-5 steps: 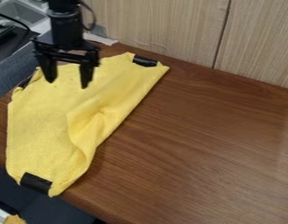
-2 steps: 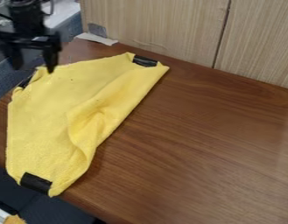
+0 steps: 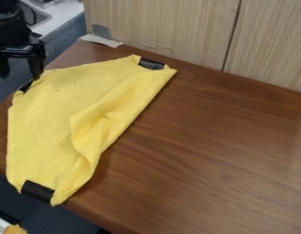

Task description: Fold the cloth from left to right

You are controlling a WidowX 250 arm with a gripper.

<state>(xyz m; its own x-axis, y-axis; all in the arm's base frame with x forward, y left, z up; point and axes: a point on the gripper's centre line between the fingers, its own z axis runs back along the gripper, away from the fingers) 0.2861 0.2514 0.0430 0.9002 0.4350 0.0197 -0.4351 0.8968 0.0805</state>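
Evidently at the grasping step, left corner unsecured.
Camera view: my gripper (image 3: 19, 73) stands at the table's left edge with fingers wide apart, holding nothing, one tip just beside the upper-left black patch (image 3: 26, 85) of the yellow cloth (image 3: 55, 119). Cloth lies creased along the left of the table (image 3: 207, 155), its near end at the front edge. Next move, I judge: align, lower, pinch that corner, carry right, where bare tabletop gives room.

The black arm (image 3: 11, 27) was held at the upper left, its claw (image 3: 19, 67) pointed downward with fingers spread apart.
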